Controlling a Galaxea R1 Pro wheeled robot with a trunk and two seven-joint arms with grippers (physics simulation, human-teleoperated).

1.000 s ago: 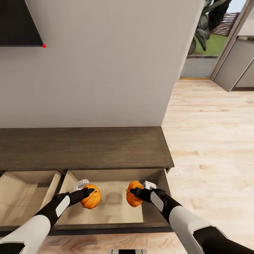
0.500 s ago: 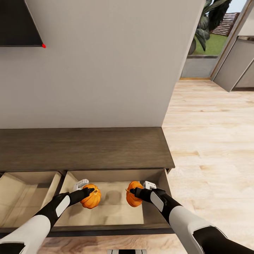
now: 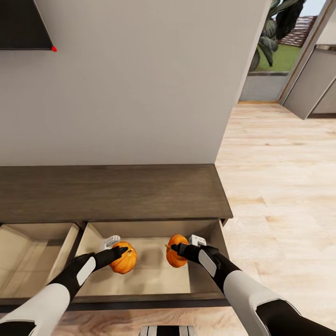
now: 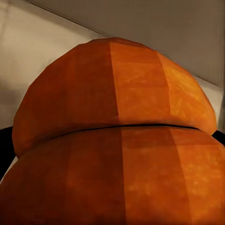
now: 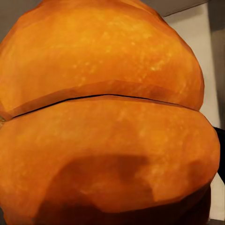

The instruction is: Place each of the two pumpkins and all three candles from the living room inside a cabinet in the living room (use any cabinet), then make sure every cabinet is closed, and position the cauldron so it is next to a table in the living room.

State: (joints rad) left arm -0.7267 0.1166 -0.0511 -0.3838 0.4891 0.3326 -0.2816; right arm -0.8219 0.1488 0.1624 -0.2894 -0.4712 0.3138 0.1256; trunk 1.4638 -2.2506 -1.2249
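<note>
My left jaws [image 3: 120, 252] pinch one ribbed, glossy orange pumpkin [image 3: 124, 257]; my right jaws [image 3: 176, 248] pinch the other pumpkin [image 3: 174, 252]. Both hang inside the dark wood cabinet [image 3: 112, 192]'s open beige drawer [image 3: 149, 280].

Dark wood cabinet [image 3: 112, 193], bare top

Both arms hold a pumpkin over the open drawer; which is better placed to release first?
Roughly equal, probably. The left gripper and the right gripper each hold a pumpkin within the open drawer; the left one appears slightly nearer mid-drawer.
</note>
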